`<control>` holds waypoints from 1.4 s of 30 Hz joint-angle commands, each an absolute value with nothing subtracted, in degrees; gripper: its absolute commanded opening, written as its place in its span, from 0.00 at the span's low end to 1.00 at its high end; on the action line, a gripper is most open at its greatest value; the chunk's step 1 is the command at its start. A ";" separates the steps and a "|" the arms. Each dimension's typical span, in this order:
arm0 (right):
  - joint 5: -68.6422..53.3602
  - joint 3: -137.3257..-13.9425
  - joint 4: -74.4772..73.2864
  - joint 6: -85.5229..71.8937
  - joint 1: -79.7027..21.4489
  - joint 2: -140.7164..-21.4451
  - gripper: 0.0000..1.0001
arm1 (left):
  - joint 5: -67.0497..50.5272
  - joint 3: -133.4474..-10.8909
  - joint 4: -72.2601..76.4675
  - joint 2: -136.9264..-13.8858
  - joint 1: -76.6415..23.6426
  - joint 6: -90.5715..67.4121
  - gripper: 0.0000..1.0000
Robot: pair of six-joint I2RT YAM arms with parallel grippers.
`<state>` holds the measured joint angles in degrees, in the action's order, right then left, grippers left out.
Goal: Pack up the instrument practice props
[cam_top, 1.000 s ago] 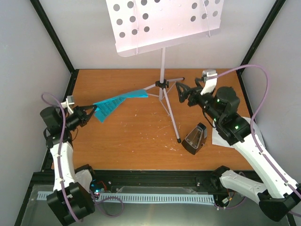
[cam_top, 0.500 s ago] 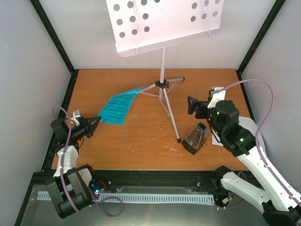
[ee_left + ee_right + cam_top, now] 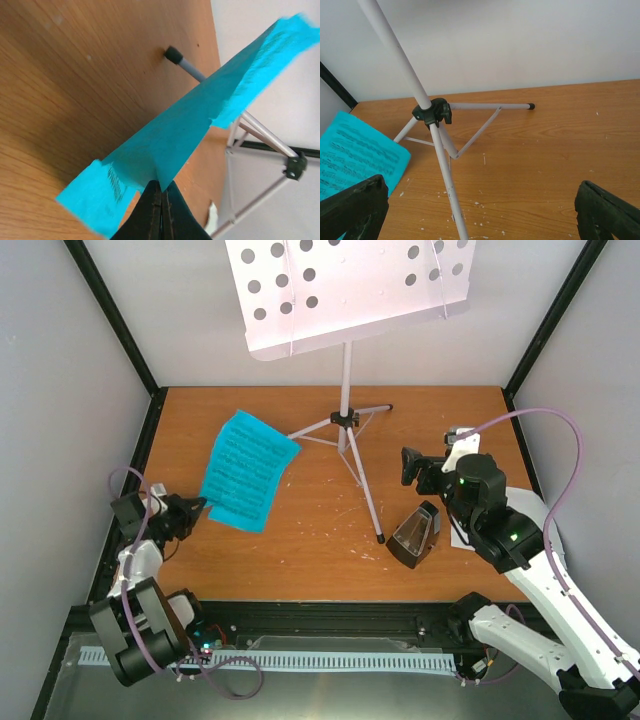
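My left gripper (image 3: 197, 507) at the near left is shut on the near edge of a blue music sheet (image 3: 245, 470), which slopes up from the fingers over the table. In the left wrist view the shut fingertips (image 3: 161, 192) pinch the sheet (image 3: 200, 125). The silver tripod music stand (image 3: 345, 420) stands mid-table, its perforated tray (image 3: 350, 290) high at the back. The black pyramid metronome (image 3: 415, 535) sits right of the stand's near leg. My right gripper (image 3: 408, 465) is open and empty, right of the stand, above the metronome. A white sheet (image 3: 458, 537) lies under the right arm.
The right wrist view shows the stand's hub (image 3: 432, 111), its legs, the blue sheet's corner (image 3: 355, 155) and white flecks on the wood. Black frame posts and grey walls close in the table on the left, back and right.
My left gripper has drawn back to the near left with the blue sheet, which has opened out flat. My right gripper has pulled back from the stand toward the near right.
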<state>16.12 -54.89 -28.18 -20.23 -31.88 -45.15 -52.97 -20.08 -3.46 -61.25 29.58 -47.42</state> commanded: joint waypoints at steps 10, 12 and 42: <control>14.62 -55.37 -26.48 -21.07 -32.01 -47.57 1.00 | -33.72 -27.60 -22.38 -55.60 29.97 -38.07 0.04; 14.27 -55.39 -26.10 -21.72 -31.99 -47.79 1.00 | -33.08 -27.77 -22.90 -55.33 29.97 -38.08 0.18; -4.25 -56.97 -25.11 -30.49 -14.41 -52.07 1.00 | -15.83 -44.44 16.14 -71.33 -31.49 -50.63 0.86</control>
<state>-6.90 -58.48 -23.14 -28.91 -14.79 -55.81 -22.33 -38.98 2.09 -63.86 -21.06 -45.21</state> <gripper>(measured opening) 0.998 0.859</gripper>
